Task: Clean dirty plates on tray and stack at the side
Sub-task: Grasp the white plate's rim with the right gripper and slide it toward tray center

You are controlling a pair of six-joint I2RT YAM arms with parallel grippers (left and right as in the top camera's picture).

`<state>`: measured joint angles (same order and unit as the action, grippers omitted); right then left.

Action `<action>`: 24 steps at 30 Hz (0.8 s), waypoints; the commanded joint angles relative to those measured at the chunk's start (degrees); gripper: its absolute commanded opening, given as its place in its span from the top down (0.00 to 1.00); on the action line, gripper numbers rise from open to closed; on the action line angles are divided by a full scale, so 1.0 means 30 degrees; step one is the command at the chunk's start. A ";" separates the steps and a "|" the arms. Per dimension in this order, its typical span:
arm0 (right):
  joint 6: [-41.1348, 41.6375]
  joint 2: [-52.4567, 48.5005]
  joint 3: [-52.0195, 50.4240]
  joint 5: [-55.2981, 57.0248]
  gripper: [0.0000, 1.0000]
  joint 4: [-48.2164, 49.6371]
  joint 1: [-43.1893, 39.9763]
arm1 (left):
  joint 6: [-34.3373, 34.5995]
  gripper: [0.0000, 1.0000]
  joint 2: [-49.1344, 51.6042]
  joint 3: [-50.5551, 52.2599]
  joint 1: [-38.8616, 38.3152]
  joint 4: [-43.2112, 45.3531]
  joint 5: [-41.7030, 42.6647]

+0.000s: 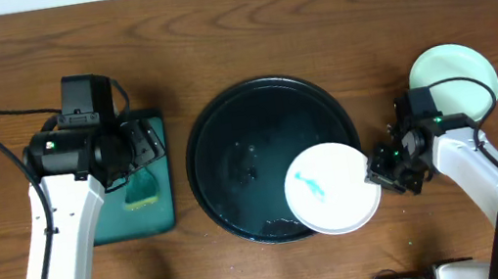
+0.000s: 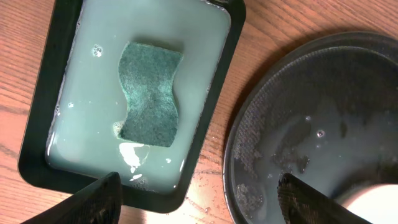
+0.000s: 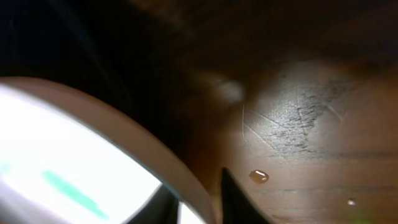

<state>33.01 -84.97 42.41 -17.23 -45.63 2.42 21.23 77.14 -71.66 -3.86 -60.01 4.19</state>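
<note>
The round black tray (image 1: 231, 152) sits mid-table, wet inside; it also shows in the left wrist view (image 2: 323, 93). A white plate (image 1: 332, 186) with a teal smear lies tilted over the tray's lower right rim. My right gripper (image 1: 379, 168) is shut on this plate's right edge; in the right wrist view the plate's rim (image 3: 112, 130) runs between the fingers (image 3: 199, 199). A mint-green plate (image 1: 453, 79) lies on the table at the far right. A third plate is not visible. My left gripper (image 1: 136, 146) is open and empty (image 2: 199, 180), above the rectangular tray.
A dark green rectangular tray (image 1: 165, 206) left of the black tray holds soapy water (image 2: 93, 81) and a green sponge (image 2: 149, 93). Water drops lie on the wood by the right gripper (image 3: 258, 176). Cables trail along the left arm.
</note>
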 commanded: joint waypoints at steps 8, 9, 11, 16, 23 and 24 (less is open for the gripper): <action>0.0554 -0.0219 -0.0393 -0.1661 0.99 0.1173 0.0270 | 0.0240 0.20 -0.0015 0.0029 -0.0029 0.0095 -0.0029; 0.0546 -0.0219 -0.0393 -0.1865 0.99 0.1311 0.0357 | 0.0248 0.20 -0.0015 0.0029 -0.0029 0.0095 -0.0036; 0.0459 -0.0219 -0.0393 -0.2412 0.99 0.1814 0.0758 | 0.0248 0.20 -0.0015 0.0029 -0.0029 0.0109 -0.0036; 0.1173 -0.0233 -0.0393 -0.2827 0.98 0.4248 0.2725 | 0.0226 0.20 -0.0015 0.0029 -0.0029 0.0328 -0.0058; 0.3548 -0.2361 -0.0386 -0.3169 0.98 0.8597 0.3927 | 0.0168 0.24 0.0714 0.0080 -0.0029 0.1246 -0.1122; 0.3541 -0.2718 -0.0386 -0.3286 0.98 0.8888 0.3942 | 0.0160 0.25 0.0954 0.0080 -0.0029 0.1253 -0.1260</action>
<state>40.77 -89.62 41.28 -25.02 -20.86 13.72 21.21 77.56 -71.66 -3.88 -56.42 3.09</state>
